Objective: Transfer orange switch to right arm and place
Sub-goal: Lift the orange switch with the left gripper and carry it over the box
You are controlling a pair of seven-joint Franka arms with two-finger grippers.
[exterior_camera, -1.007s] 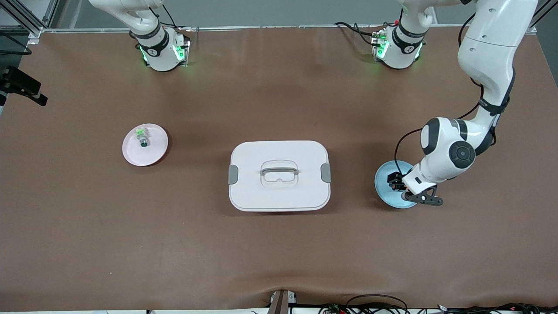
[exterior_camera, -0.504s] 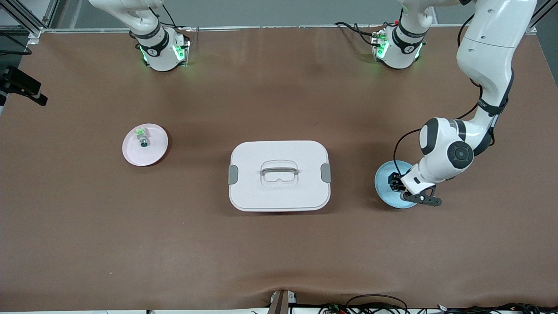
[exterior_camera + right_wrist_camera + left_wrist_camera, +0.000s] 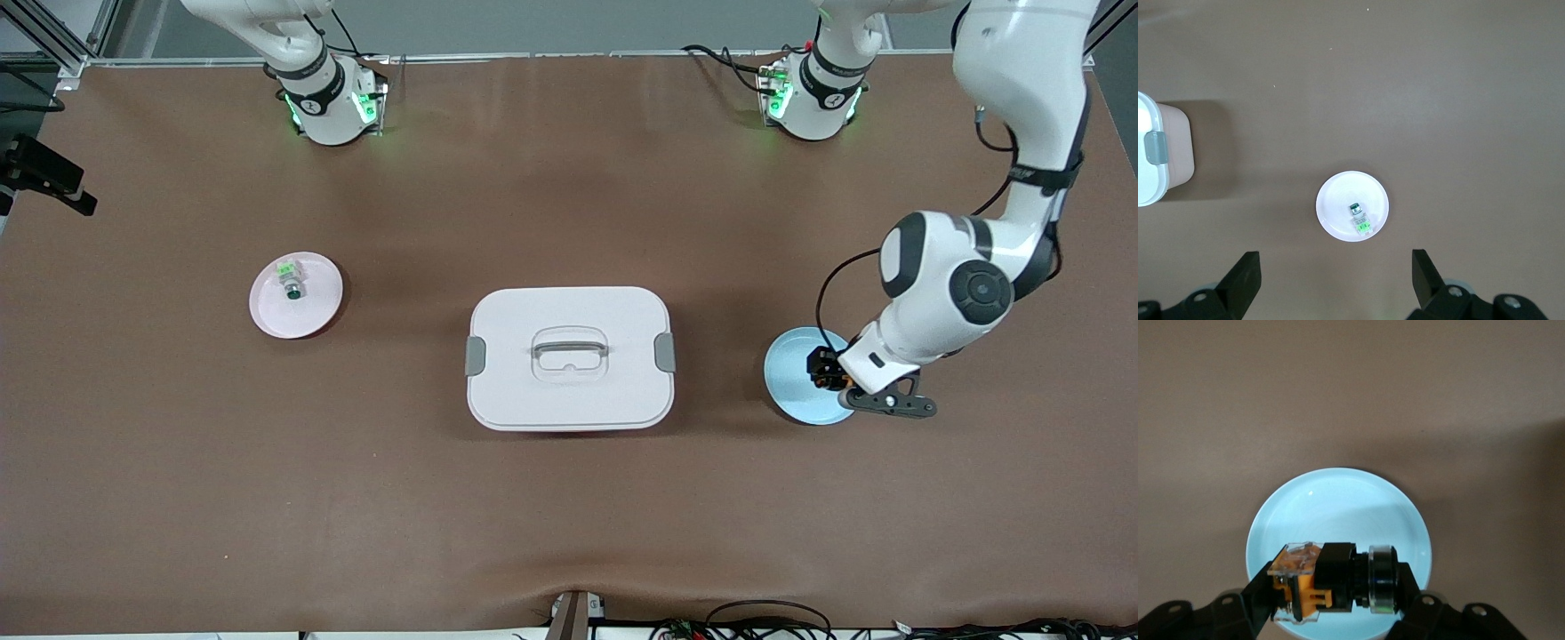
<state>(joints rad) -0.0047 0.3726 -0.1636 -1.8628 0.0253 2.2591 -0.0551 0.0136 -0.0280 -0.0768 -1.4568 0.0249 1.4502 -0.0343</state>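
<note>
Left gripper [image 3: 1335, 613] has the orange switch [image 3: 1331, 581] clamped, over the blue plate [image 3: 1338, 500].

The switch looks small, light and rigid, with hard plastic that may slip; the jaws close across its ends, leaving the black middle free, a sensible spot for the second grip. The right gripper [image 3: 1335, 280] waits high over the pink plate [image 3: 1335, 213] toward its own end of the counter [image 3: 569, 516], jaws wide and empty. No readable brand or writing shows anywhere.
</note>
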